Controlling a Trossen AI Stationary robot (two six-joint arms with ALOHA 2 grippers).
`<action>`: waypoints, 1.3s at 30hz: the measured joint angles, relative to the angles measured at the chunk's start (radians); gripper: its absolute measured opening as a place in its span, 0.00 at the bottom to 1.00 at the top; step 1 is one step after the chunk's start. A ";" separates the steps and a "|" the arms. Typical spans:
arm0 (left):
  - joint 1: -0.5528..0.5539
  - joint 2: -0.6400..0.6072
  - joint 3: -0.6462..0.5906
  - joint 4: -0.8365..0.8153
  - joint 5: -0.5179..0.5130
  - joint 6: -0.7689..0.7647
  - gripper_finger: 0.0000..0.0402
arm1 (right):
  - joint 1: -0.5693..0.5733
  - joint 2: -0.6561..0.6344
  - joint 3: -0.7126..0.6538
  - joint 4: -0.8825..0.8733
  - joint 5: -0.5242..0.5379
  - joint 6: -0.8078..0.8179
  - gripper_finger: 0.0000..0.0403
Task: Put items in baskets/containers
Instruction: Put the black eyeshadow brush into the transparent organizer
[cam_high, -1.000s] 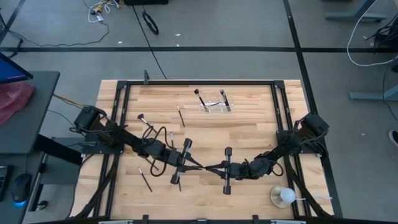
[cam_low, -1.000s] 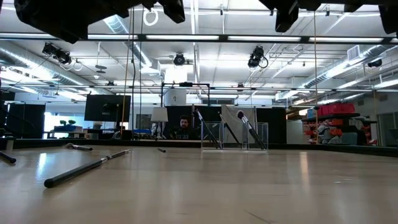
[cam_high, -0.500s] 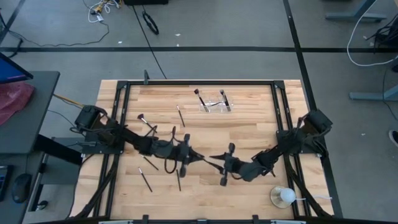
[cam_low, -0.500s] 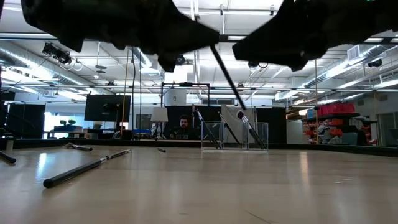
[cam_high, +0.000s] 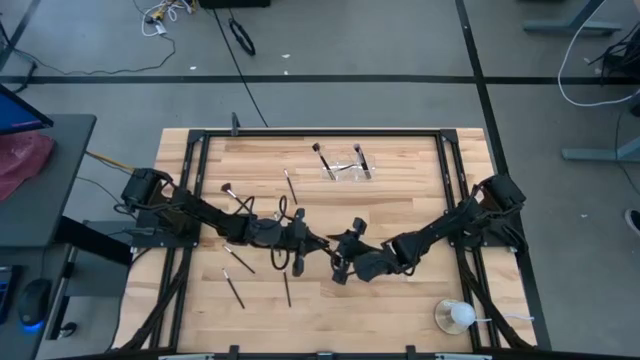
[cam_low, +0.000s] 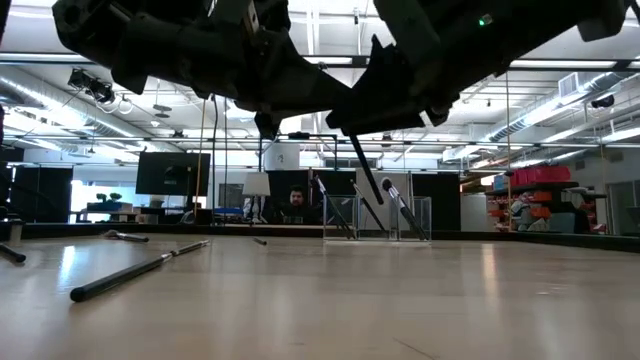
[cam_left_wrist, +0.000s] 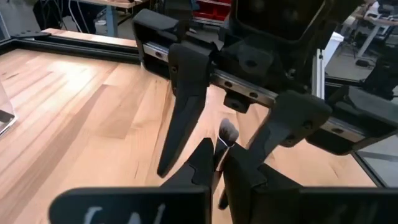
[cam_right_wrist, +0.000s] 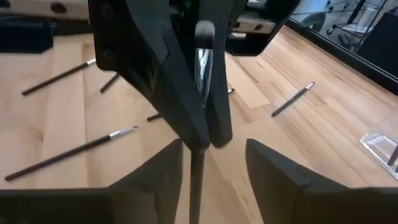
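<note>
My left gripper is shut on a thin dark makeup brush above the table's middle. The brush's tuft sticks out past my fingertips. My right gripper faces it at close range, open. Its fingers stand on either side of the brush's handle without touching it. In the low view the brush slants down below both grippers, clear of the table. The clear organizer stands at the far middle with three brushes leaning in it. My left gripper pinches the brush between its two fingers at the shiny ferrule just behind the tuft. The tuft pokes out beyond the fingertips. The handle runs on toward my right gripper. The brush is lifted clear of the table and tilted.
Loose brushes lie on the wood left of the middle. One also shows in the low view. A white ball on a clear round base stands at the near right.
Both grippers have gone toward the table's far edge, and my right gripper also toward the left, closing in on my left gripper. Both have turned. The held brush, out of the low view a second ago, now slants below them.
</note>
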 joint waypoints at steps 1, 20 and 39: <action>0.000 0.000 0.000 -0.001 0.000 0.000 0.05 | -0.002 0.000 0.000 0.004 0.000 0.001 0.41; 0.003 -0.131 -0.001 -0.109 -0.021 0.108 0.49 | 0.005 0.004 -0.001 -0.101 0.099 0.070 0.02; -0.026 -0.024 -0.140 -0.068 -0.128 -0.031 0.46 | -0.585 -0.141 -0.001 0.039 -0.249 -0.498 0.03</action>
